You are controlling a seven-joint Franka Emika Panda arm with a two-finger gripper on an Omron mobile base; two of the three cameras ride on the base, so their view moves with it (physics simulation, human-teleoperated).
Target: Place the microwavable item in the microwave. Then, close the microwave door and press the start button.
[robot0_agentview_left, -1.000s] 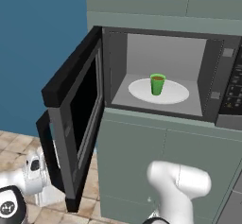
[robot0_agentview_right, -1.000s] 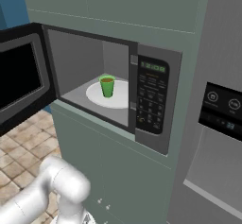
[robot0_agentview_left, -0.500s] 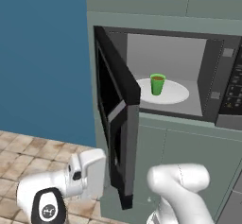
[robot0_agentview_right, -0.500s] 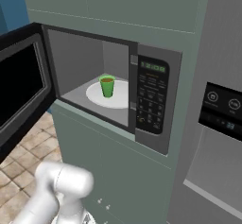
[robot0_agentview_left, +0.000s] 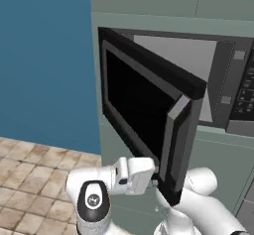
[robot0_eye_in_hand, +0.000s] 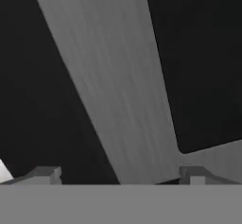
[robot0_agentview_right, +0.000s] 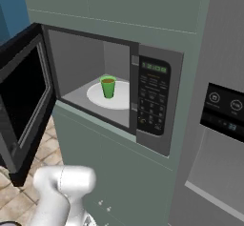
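The green cup [robot0_agentview_right: 108, 87] with brown contents stands upright on the white turntable plate [robot0_agentview_right: 121, 98] inside the microwave [robot0_agentview_right: 76, 63]. In the left base view the cup is hidden behind the microwave door [robot0_agentview_left: 144, 115], which stands about half shut. My gripper [robot0_agentview_left: 153, 177] is low, against the door's outer face near its bottom corner. In the hand view the gripper [robot0_eye_in_hand: 119, 176] is open, fingertips [robot0_eye_in_hand: 45, 175] wide apart, with the door's grey window frame [robot0_eye_in_hand: 108, 86] running slantwise just ahead and nothing held.
The keypad panel [robot0_agentview_right: 152, 103] sits on the microwave's right side. A tall grey fridge [robot0_agentview_right: 224, 125] stands further right. Grey-green cabinets [robot0_agentview_right: 119, 172] lie below and above the microwave. Tiled floor [robot0_agentview_left: 30, 169] and a blue wall [robot0_agentview_left: 44, 55] are to the left.
The door has swung from wide open to about half shut. My hand has moved right and up along with it, staying at its lower outer face. The cup has not moved.
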